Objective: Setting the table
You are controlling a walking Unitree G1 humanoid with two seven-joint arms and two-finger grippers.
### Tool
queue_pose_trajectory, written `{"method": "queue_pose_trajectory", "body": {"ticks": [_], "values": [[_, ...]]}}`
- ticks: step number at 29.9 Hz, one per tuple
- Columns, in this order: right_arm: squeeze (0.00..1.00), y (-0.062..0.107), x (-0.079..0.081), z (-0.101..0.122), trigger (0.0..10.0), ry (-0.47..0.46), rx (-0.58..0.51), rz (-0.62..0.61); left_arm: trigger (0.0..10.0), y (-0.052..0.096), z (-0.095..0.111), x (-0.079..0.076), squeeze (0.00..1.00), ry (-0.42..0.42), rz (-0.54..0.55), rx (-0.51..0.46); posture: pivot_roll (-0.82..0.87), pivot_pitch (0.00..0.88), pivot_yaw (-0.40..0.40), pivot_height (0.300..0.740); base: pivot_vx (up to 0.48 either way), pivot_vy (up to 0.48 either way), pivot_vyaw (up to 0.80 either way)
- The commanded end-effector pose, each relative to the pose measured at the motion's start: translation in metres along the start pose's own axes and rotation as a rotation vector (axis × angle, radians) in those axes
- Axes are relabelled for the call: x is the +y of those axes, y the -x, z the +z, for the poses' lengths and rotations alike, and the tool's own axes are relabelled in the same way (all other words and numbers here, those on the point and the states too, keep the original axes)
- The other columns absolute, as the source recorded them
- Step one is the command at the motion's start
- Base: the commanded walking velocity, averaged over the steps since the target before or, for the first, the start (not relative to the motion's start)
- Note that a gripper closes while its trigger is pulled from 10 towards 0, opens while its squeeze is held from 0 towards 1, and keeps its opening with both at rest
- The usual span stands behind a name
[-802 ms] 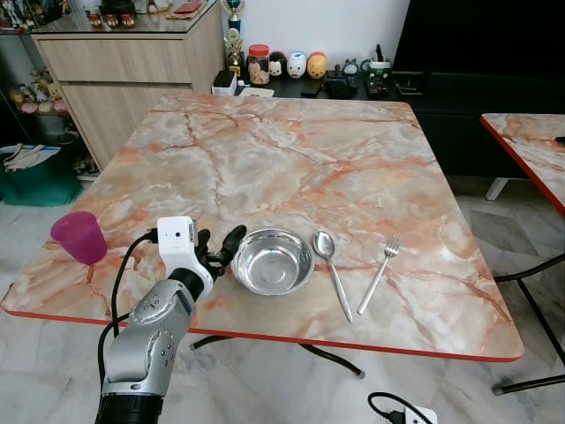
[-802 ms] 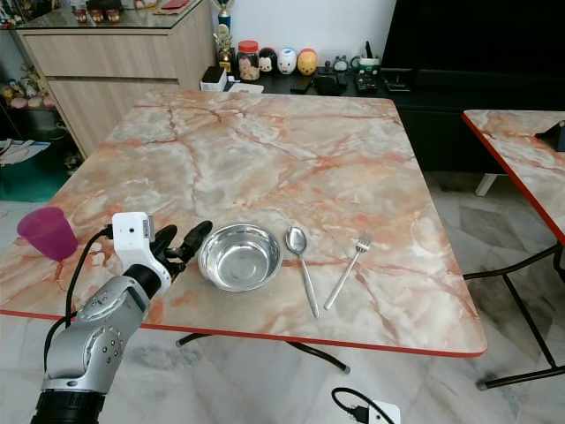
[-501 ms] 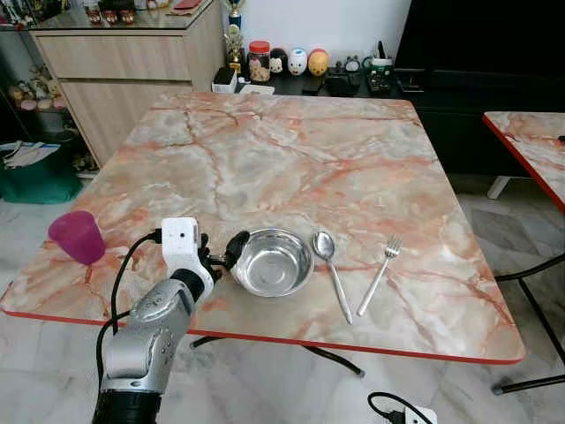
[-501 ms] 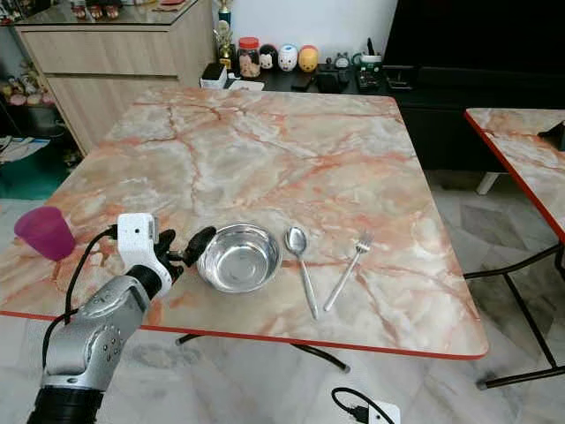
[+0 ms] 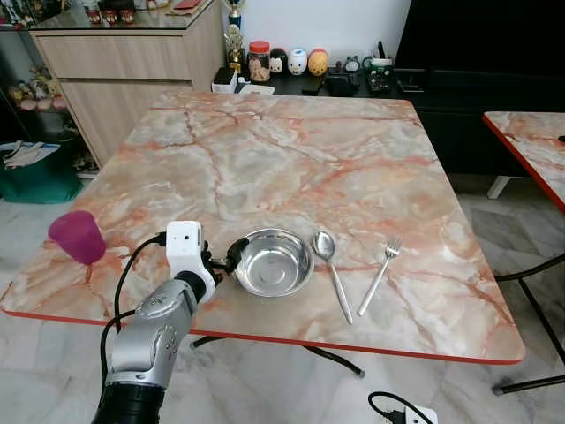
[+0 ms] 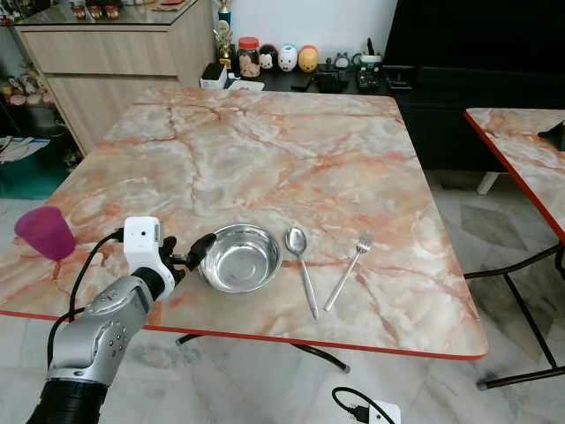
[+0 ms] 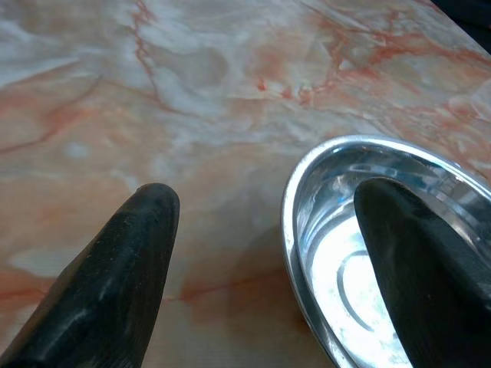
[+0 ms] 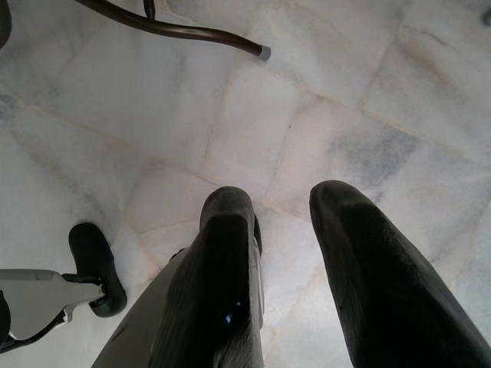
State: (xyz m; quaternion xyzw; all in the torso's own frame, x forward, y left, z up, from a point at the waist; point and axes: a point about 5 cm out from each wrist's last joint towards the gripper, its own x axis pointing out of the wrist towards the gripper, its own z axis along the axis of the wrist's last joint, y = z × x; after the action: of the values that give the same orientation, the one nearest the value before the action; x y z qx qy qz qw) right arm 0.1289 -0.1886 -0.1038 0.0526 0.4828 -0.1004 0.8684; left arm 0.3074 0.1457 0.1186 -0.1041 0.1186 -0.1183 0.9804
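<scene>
A steel bowl (image 5: 273, 261) stands near the front edge of the marble table (image 5: 291, 159). A spoon (image 5: 331, 269) and then a fork (image 5: 380, 276) lie to its right. A pink cup (image 5: 78, 237) stands at the table's front left corner. My left gripper (image 5: 231, 256) is open at the bowl's left rim (image 7: 290, 222). One finger (image 7: 142, 238) is outside over the table, the other finger (image 7: 406, 245) is over the bowl's inside, and neither visibly presses the rim. My right gripper (image 8: 284, 222) hangs open over the floor.
A wooden sideboard (image 5: 124, 62) and a low black cabinet with jars and figurines (image 5: 300, 64) stand behind the table. A second marble table (image 5: 530, 146) is at the right. A green bin (image 5: 35, 177) sits on the floor at left; the white camera housing of my right gripper shows in front.
My left gripper has moved down a little at the bowl, straddling its left rim. The bowl, spoon, fork and cup have stayed put.
</scene>
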Motion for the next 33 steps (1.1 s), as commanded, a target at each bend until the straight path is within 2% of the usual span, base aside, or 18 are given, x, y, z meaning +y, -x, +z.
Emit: {"method": "queue_pose_trajectory", "body": {"ticks": [1,10,33], "values": [[0.0,0.0,-0.001,-0.001,10.0,-0.009,0.008,-0.004,10.0,-0.003,0.001,-0.001,0.0,-0.023,0.002,0.016,0.07,0.0,-0.01,0.74,0.0,0.0,0.0],[0.0,0.0,0.0,-0.001,10.0,-0.011,0.007,-0.004,10.0,-0.01,0.0,-0.006,0.0,-0.038,-0.012,0.038,0.07,0.0,-0.01,0.74,0.0,0.0,0.0],[0.0,0.0,-0.001,-0.002,10.0,-0.01,0.008,-0.006,10.0,-0.018,-0.008,-0.004,0.0,-0.078,-0.001,0.116,0.06,0.0,-0.011,0.74,0.0,0.0,0.0]]}}
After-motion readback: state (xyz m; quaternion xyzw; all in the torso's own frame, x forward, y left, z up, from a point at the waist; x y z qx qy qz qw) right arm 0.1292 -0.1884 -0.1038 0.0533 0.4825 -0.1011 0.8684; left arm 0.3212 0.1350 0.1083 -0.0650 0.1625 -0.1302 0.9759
